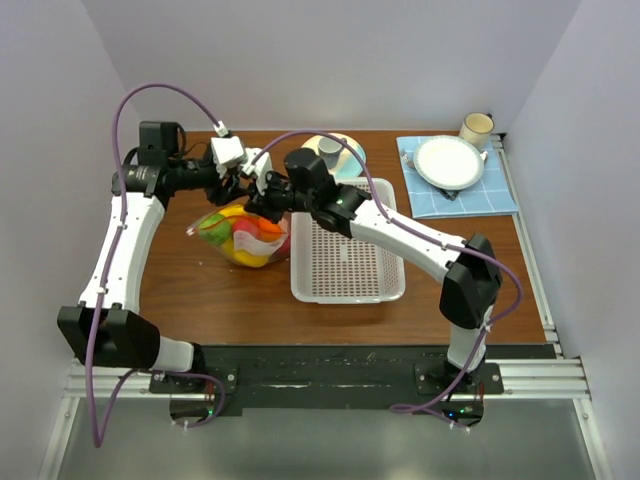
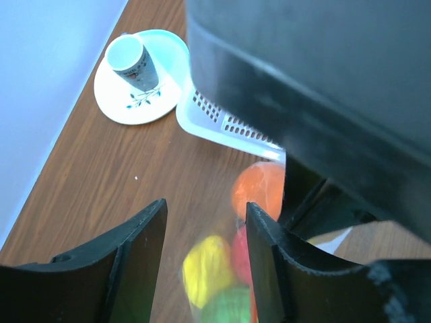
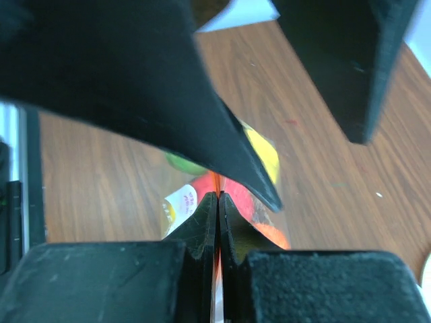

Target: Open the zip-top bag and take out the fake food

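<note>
The zip-top bag [image 1: 243, 238] hangs just above the table left of the basket, with the fake food [image 1: 250, 232] inside in yellow, red, orange and green. My right gripper [image 3: 218, 196] is shut on the bag's orange-red zip strip [image 3: 215, 180]; in the top view it [image 1: 263, 204] is at the bag's top edge. My left gripper [image 2: 205, 232] is open, its fingers [image 2: 143, 259] standing apart above the bag, with the fruits [image 2: 207, 269] showing between them. In the top view it [image 1: 241, 188] is right beside the right gripper. The left gripper's fingers [image 3: 135, 81] loom over the right wrist view.
A white perforated basket [image 1: 346, 258] lies right of the bag and shows in the left wrist view [image 2: 222, 124]. A saucer with a paper cup [image 2: 131, 62] sits at the back. A blue cloth [image 1: 500, 195] with a white plate [image 1: 449, 162] and a mug [image 1: 476, 127] is at the back right.
</note>
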`<state>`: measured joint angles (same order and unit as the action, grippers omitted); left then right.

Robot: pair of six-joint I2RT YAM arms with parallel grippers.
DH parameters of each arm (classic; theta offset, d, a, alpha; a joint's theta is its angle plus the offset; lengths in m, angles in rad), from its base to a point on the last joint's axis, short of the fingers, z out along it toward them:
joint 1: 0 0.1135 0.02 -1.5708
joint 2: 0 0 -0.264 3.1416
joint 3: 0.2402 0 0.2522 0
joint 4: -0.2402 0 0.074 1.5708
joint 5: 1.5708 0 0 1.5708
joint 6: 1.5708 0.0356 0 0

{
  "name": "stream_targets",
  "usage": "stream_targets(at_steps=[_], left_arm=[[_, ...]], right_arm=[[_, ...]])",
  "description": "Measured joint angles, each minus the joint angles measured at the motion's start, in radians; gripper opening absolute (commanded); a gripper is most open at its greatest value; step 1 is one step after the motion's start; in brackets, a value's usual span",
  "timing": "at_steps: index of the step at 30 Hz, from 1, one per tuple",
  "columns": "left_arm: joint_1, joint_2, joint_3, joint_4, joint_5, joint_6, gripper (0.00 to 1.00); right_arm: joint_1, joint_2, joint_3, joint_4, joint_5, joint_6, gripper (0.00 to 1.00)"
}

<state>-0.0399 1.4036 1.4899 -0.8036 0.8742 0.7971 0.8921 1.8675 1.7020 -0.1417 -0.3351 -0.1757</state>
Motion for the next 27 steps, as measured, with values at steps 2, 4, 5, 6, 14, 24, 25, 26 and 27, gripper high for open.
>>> stream_targets(at_steps=[2, 4, 5, 6, 14, 24, 25, 26, 27], left_arm=[[0.000, -0.005, 0.000, -0.007, -0.015, 0.008, 0.53], [0.003, -0.014, 0.000, -0.021, -0.031, 0.017, 0.53], [0.007, -0.020, -0.001, -0.029, -0.038, 0.026, 0.55], [0.014, -0.027, 0.000, -0.037, -0.042, 0.033, 0.57], [0.064, -0.043, 0.032, -0.169, -0.049, 0.123, 0.62], [0.064, -0.037, -0.005, -0.224, -0.049, 0.171, 0.63], [0.064, -0.037, -0.028, -0.202, -0.055, 0.164, 0.63], [0.064, -0.039, -0.055, -0.171, -0.066, 0.151, 0.64], [0.064, -0.040, -0.082, -0.135, -0.077, 0.132, 0.64]], right_arm=[[-0.001, -0.002, 0.000, -0.006, 0.021, -0.012, 0.00], [-0.001, -0.006, 0.000, -0.010, 0.049, -0.026, 0.00], [-0.001, -0.009, -0.002, -0.010, 0.066, -0.033, 0.00], [-0.002, -0.014, -0.007, -0.007, 0.087, -0.039, 0.00], [-0.001, -0.043, -0.045, 0.018, 0.173, -0.055, 0.00], [-0.001, -0.043, -0.044, 0.022, 0.185, -0.053, 0.00], [-0.001, -0.043, -0.044, 0.022, 0.183, -0.051, 0.00], [-0.001, -0.043, -0.044, 0.022, 0.182, -0.049, 0.00], [-0.001, -0.043, -0.044, 0.023, 0.178, -0.047, 0.00]])
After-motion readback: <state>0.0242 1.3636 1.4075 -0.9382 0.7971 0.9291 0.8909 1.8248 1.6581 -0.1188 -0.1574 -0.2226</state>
